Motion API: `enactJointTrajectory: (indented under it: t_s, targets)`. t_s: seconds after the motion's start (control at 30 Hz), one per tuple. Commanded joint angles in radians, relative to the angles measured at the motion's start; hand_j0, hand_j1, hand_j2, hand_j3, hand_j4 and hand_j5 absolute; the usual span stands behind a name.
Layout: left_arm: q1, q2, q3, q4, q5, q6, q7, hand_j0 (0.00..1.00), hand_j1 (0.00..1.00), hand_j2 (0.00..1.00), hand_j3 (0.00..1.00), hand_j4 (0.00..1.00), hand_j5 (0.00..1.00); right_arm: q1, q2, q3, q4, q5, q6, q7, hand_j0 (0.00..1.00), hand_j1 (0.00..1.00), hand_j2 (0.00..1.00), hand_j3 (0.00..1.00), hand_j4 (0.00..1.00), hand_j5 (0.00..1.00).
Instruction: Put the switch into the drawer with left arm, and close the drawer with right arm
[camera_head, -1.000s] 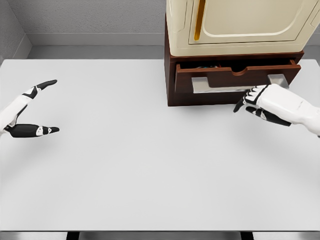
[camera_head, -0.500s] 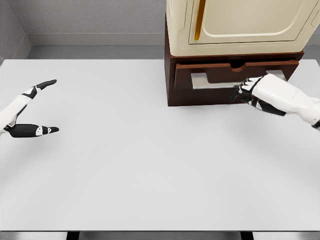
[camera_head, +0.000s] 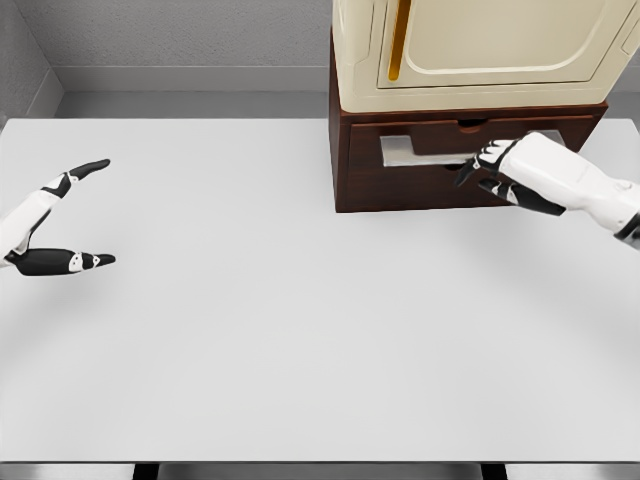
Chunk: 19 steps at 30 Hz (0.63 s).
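Pushed further in since the earlier frame, the dark brown wooden drawer (camera_head: 470, 150) now sits flush with its cabinet. Near left, the left hand (camera_head: 60, 220) hovers over the white table (camera_head: 300, 320), fingers spread, holding nothing. Far right, the right hand (camera_head: 490, 172) presses curled fingers against the drawer front beneath the cream appliance (camera_head: 480, 50). The switch is hidden from view.

1. One white table (camera_head: 250, 330) fills most of the view.
2. One dark brown wooden cabinet (camera_head: 345, 170) stands at the table's far edge.
3. Two drawers show in that cabinet's front.
4. One pale handle plate (camera_head: 410, 152) sits on the upper drawer front.
5. One cream-coloured appliance (camera_head: 480, 50) rests on top of the cabinet.
6. One amber strip (camera_head: 397, 40) runs down the appliance's front.
7. Two robot hands are in view: one left hand (camera_head: 50, 220) and one right hand (camera_head: 500, 170).
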Motion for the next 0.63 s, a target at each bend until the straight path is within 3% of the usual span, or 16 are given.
enactJointTrajectory:
  t_s: [0.0, 0.2, 0.43, 0.6]
  targets:
    - [0.000, 0.001, 0.000, 0.000, 0.007, 0.001, 0.000, 1.00, 1.00, 1.00, 1.00, 1.00, 1.00, -0.002, 0.003, 0.015, 0.006, -0.003, 0.001, 0.007, 0.55, 0.55, 0.55, 0.55, 0.55, 0.55]
    - [0.006, -0.007, 0.003, 0.001, 0.009, 0.001, 0.000, 1.00, 1.00, 1.00, 1.00, 1.00, 1.00, -0.021, 0.020, 0.041, 0.016, 0.005, 0.001, 0.008, 0.54, 0.54, 0.54, 0.54, 0.54, 0.54]
    - [0.008, -0.022, 0.022, 0.000, 0.009, 0.001, -0.055, 1.00, 1.00, 1.00, 1.00, 1.00, 1.00, 0.086, -0.254, 0.021, -0.010, -0.043, 0.001, 0.000, 0.54, 0.54, 0.54, 0.54, 0.54, 0.54]
    - [0.009, -0.045, 0.040, -0.002, 0.009, 0.001, -0.076, 1.00, 1.00, 1.00, 1.00, 1.00, 1.00, 0.141, -0.294, 0.010, 0.002, -0.069, 0.001, -0.001, 0.57, 0.57, 0.57, 0.57, 0.57, 0.57]
